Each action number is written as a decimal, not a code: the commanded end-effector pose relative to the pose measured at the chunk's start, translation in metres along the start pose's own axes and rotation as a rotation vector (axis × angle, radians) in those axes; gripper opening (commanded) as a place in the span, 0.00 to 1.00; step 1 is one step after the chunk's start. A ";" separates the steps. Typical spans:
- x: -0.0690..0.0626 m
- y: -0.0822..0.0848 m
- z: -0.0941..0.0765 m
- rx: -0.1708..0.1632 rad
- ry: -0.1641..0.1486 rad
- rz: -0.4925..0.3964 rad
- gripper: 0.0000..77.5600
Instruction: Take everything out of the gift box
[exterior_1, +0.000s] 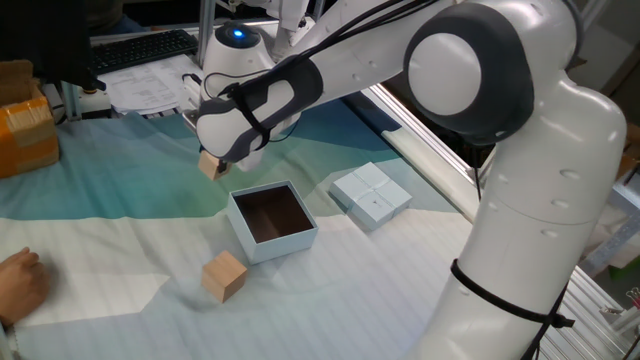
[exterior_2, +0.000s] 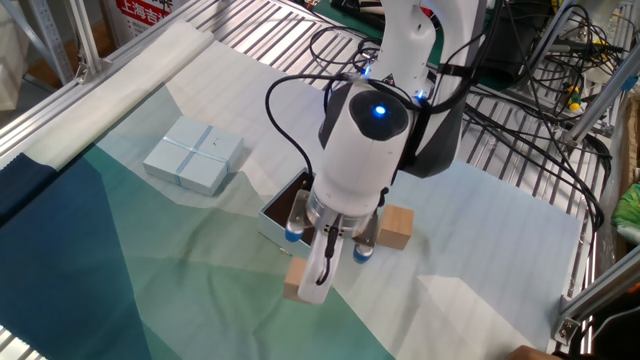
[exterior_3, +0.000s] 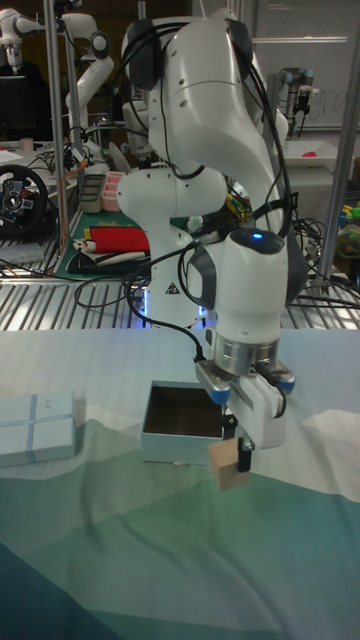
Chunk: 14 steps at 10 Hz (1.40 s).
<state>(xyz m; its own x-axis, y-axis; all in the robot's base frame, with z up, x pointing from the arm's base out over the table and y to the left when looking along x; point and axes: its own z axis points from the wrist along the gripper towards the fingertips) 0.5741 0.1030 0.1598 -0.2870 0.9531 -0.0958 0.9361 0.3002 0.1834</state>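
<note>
- Gift box (exterior_1: 272, 222) sits mid-cloth, open, dark interior looks empty from what I can see – nothing left inside, I judge.
- One wooden cube (exterior_1: 224, 275) (exterior_2: 397, 226) already lies on the cloth, just beside the box on the side toward the near edge in one fixed view; in the other fixed view it shows behind the wrist.
- Second cube (exterior_3: 229, 465) is pinched in the gripper (exterior_3: 238, 458), fingers closed on it, outside the box wall on the teal part of the cloth – low, but I cannot tell if it touches the cloth yet.
- Risk: if I let go while it hangs above the cloth, the cube could bounce or roll, maybe back against the box wall.
- Risk: the hold looks off-centre in the tall fixed view, the cube hanging mostly to one side of the finger, so it may twist or slip out early.
- Risk: pressing down too far would drag the wrinkled cloth (exterior_2: 180, 280) and pull the box with it.
- Lid (exterior_1: 371, 196) lies well apart, toward the table's rail edge, so no clash there.
- A person's hand (exterior_1: 20, 283) rests at the cloth's edge, near the loose cube; a wide retreat swing could come close to it.
</note>
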 end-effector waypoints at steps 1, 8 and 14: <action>-0.001 0.002 -0.001 -0.004 0.002 0.001 0.02; -0.001 0.002 -0.001 -0.004 0.002 0.001 1.00; 0.004 -0.011 -0.036 0.082 0.077 -0.286 1.00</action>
<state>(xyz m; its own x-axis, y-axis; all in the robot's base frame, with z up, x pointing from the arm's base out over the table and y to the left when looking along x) 0.5713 0.1032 0.1651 -0.3176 0.9443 -0.0866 0.9302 0.3280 0.1650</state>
